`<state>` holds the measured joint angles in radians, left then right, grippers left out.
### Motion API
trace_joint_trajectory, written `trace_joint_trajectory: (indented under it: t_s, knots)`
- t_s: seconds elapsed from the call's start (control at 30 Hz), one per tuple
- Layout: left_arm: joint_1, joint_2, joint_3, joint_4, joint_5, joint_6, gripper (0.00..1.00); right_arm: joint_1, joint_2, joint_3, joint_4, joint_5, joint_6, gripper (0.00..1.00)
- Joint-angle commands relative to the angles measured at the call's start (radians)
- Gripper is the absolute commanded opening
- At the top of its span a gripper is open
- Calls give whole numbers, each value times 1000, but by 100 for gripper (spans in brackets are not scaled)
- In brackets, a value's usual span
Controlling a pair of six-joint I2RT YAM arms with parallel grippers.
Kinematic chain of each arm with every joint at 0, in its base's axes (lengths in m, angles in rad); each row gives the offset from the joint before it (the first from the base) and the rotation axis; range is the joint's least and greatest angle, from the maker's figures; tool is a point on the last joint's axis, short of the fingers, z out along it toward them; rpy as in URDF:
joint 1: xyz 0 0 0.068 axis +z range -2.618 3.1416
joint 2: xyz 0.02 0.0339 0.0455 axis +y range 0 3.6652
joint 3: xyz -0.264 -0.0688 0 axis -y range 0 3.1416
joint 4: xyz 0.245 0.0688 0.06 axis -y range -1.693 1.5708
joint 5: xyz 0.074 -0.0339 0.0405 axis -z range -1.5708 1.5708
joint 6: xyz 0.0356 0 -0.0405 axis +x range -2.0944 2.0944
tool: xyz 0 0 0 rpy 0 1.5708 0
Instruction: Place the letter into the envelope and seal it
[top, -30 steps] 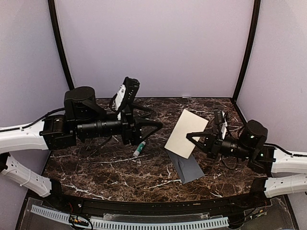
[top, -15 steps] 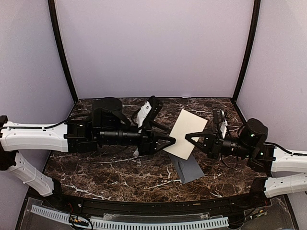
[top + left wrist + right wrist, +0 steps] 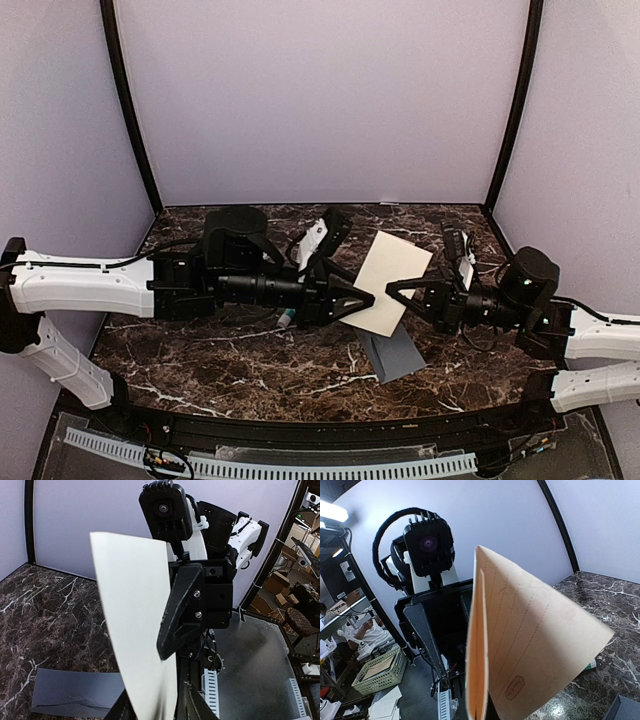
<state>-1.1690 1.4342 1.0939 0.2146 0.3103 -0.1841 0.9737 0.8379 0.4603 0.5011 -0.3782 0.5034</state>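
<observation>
Right fingers (image 3: 182, 610) are clamping the letter (image 3: 390, 272) raised off the worktop (image 3: 250, 350), long axis running 1 to 7 o'clock, while left fingers (image 3: 356, 293), apart, are straddling its 8 o'clock edge, the envelope (image 3: 398, 352) lying flat toward 6 o'clock.

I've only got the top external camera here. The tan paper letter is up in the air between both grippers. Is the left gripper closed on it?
Observer: No. The left wrist view shows the left gripper open. Its fingers stand either side of the tan paper letter, with gaps.
Operator: So is the right one carrying it?
Observer: Yes. In that same view the right gripper has a black finger pressed flat against the sheet's face.
Operator: Is it a single sheet?
Observer: No. The right wrist view shows it edge on, folded into two layers.
</observation>
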Motion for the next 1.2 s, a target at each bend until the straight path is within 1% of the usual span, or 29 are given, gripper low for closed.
trace_joint_trajectory:
  t_s: [0.0, 0.2, 0.27, 0.3, 0.37, 0.4, 0.43, 0.47, 0.5, 0.53, 0.6, 0.7, 0.83, 0.93, 1.0, 1.1, 1.17]
  knots:
    - [-1, 4, 36, 35, 44, -11, 29, 6, -9, 22, 58, -18, -7, 0]
    - [-1, 16, 43, 39, 62, -20, 15, 6, -10, 21, 57, -20, -9, 0]
    - [-1, 19, 48, 36, 54, -22, 8, 6, -12, 21, 56, -21, -11, 0]
    - [-1, 21, 51, 35, 50, -26, 3, 5, -16, 21, 53, -20, -12, 0]
    - [-1, 20, 53, 36, 36, -32, 0, 6, -21, 23, 38, -11, -19, 0]
    - [-1, 19, 53, 36, 29, -36, 0, 6, -27, 23, 28, 1, -25, 7]
    - [-1, 17, 52, 41, 27, -38, 0, 6, -33, 22, 12, 23, -29, 19]
    - [-1, 15, 52, 44, 21, -42, 0, 6, -42, 19, -11, 52, -33, 37]
    - [-1, 10, 50, 48, 19, -43, 0, 6, -54, 15, -26, 82, -36, 50]
    - [-1, 8, 48, 52, 17, -45, 0, 6, -65, 8, -37, 104, -37, 60]
    - [-1, -7, 40, 66, 16, -49, 0, 6, -90, -12, -42, 133, -40, 72]
    - [-1, -19, 25, 93, 21, -61, 0, 5, -120, -39, -32, 145, -37, 79]
    - [-1, -28, 18, 121, 49, -75, 0, 5, -135, -46, -25, 139, -37, 82]
    - [-1, -29, 17, 140, 65, -87, 0, 5, -123, -42, 4, 112, -31, 82]
    - [-1, -28, 17, 148, 71, -93, 0, 5, -104, -38, 43, 66, -27, 78]
    - [-1, -24, 17, 154, 78, -101, 0, 5, -77, -34, 99, -12, -24, 68]
    - [-1, -22, 17, 160, 78, -104, 0, 6, -66, -36, 140, -53, -24, 59]
